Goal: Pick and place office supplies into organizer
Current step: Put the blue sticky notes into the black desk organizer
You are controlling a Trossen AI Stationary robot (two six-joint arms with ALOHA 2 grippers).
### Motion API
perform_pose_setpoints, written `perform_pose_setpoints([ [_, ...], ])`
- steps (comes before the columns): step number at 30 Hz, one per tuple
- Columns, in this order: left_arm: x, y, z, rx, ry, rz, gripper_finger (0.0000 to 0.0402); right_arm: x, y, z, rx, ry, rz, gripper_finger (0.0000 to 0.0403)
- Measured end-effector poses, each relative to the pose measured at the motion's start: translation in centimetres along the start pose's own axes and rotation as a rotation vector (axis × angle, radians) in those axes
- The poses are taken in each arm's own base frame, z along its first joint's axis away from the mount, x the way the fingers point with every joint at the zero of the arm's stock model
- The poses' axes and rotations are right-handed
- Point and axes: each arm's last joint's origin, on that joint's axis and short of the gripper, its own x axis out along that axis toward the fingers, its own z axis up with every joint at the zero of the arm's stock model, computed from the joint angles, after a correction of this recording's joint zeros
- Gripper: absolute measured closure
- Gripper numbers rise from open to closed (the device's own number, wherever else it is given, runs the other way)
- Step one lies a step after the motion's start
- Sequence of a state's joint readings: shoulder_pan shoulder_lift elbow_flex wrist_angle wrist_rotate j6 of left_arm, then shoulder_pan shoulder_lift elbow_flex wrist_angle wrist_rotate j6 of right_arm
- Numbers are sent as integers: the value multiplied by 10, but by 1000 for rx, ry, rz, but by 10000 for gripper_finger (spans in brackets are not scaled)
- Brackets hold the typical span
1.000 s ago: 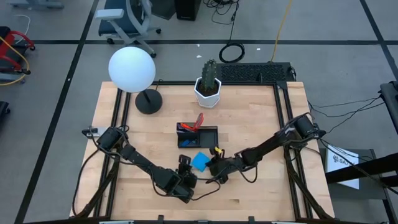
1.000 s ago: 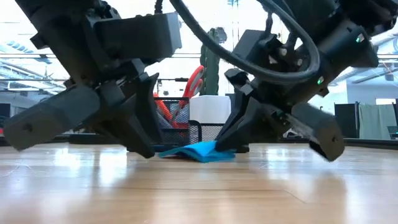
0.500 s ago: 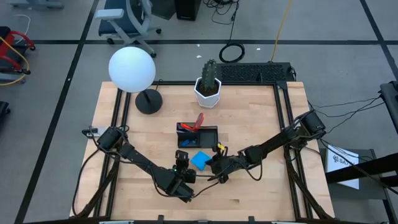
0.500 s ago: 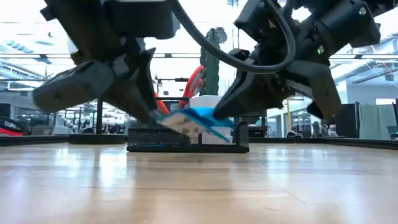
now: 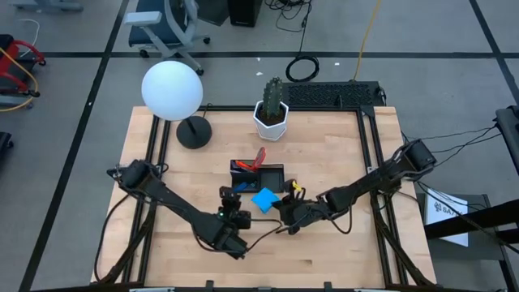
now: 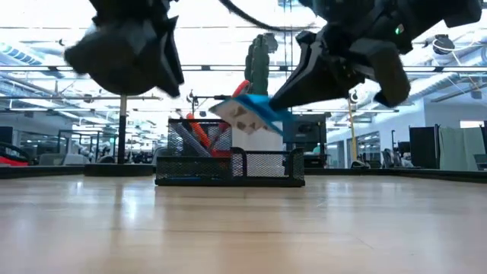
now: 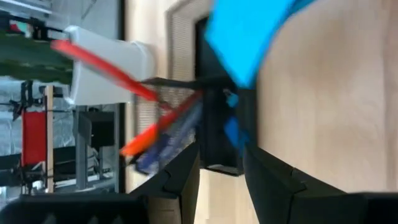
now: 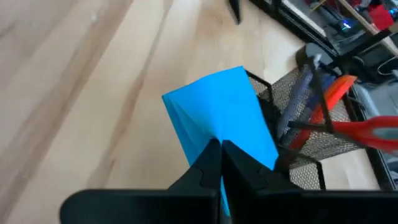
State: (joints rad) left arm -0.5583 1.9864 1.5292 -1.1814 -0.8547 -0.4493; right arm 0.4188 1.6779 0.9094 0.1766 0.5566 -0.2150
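The bright blue square pad [image 5: 264,199] hangs in the air just in front of the black mesh organizer [image 5: 258,173], and my right gripper [image 5: 280,208] is shut on it. In the low view the pad [image 6: 251,114] is tilted and shows its white underside. My left gripper [image 5: 233,201] is raised to the left of the pad, open, with nothing between its fingers [image 7: 186,180]. Red-handled scissors [image 5: 259,156], an orange pen [image 7: 146,140] and grey-blue markers [image 8: 298,93] stand in the organizer. My right gripper pinches the pad between its two fingers at the corner nearest it [image 8: 214,138]. The fingers come slanting down from the table's near right side. The pad is lifted clear of the table, tilted, and its free end [image 6: 221,110] points toward the left gripper.
At the far edge stand a cactus in a white pot [image 5: 272,113], a lamp with a white globe [image 5: 172,91] on a round black base [image 5: 194,131], and a black keyboard [image 5: 332,96]. Bare wood lies on both sides of the organizer.
Both grippers have risen. The right one has carried the blue pad up off the table, so that the pad now hangs tilted at the height of the organizer's top. The left gripper has come away from the pad's left edge and tipped further toward level.
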Motion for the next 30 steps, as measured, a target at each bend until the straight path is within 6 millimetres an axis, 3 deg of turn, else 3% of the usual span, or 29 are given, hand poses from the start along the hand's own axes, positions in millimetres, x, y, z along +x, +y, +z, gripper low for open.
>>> perform_pose_setpoints([
  [7,-30,43,-4,-112,-106,43,273,-9,-8,4,24,8,-83,403],
  [17,-58,95,-15,-228,-225,131,273,-2,-23,-1,76,48,-185,403],
  [30,-52,112,-15,-251,-213,186,273,12,-51,-24,167,209,-245,403],
])
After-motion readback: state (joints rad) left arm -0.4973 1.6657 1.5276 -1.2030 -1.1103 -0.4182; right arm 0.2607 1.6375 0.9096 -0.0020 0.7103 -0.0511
